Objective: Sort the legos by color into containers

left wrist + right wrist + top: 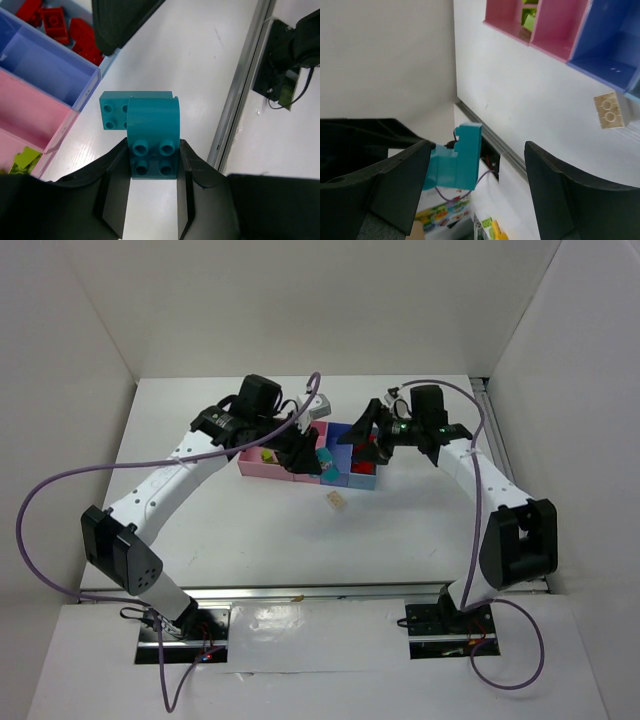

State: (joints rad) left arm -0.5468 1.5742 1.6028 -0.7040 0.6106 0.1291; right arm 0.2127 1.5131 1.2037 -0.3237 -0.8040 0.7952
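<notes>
Between the left end effector's (pixel 152 145) fingers (pixel 112 185) sits a teal lego (pixel 152 125) — clamped — near the tray (pixel 35 65).

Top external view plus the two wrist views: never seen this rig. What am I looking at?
Two robot arms are bolted at the near table edge, each ending in a two-finger gripper. The top view looks down from above and behind them. Each wrist view comes from a camera riding on one arm, with that arm's own black fingers at the bottom of the picture.

On the white table sits a tray with pink and blue compartments. It holds lime bricks and red bricks. A cream brick lies loose beside it.

The left gripper is shut on a cyan brick. The right gripper is open. The cyan brick seen by one of its fingers is the same one, held by the left gripper.
</notes>
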